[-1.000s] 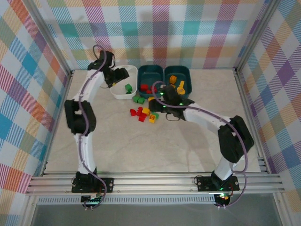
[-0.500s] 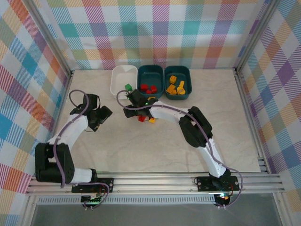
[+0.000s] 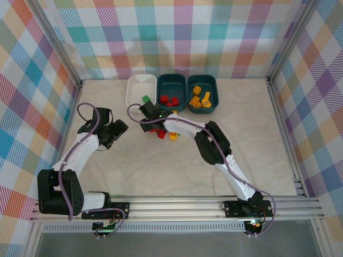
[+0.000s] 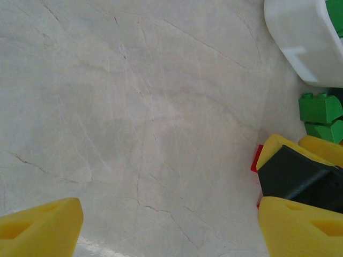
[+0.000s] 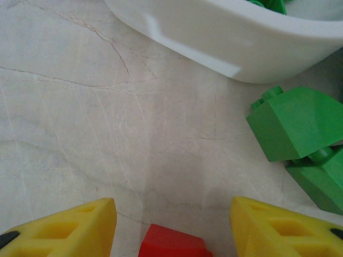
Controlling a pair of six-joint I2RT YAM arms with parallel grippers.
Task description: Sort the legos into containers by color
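**Astride a red lego [image 5: 172,243] beside the white tub [image 5: 225,37]**

Holds the right tool [image 5: 172,214] low over the counter [image 5: 80,107], fingers apart astride the red lego, clear of it. Has two touching green legos [image 5: 292,123] beside the white tub. Carries the left tool [image 4: 171,206] spread wide above bare counter, gripping nothing. Stores one green lego [image 3: 146,99] in the white tub, red ones [image 3: 170,100] in the middle teal tub [image 3: 171,84], yellow-orange ones [image 3: 201,99] in the right teal tub [image 3: 202,79]. Has a loose red-and-yellow pile [image 3: 161,134] before the tubs.
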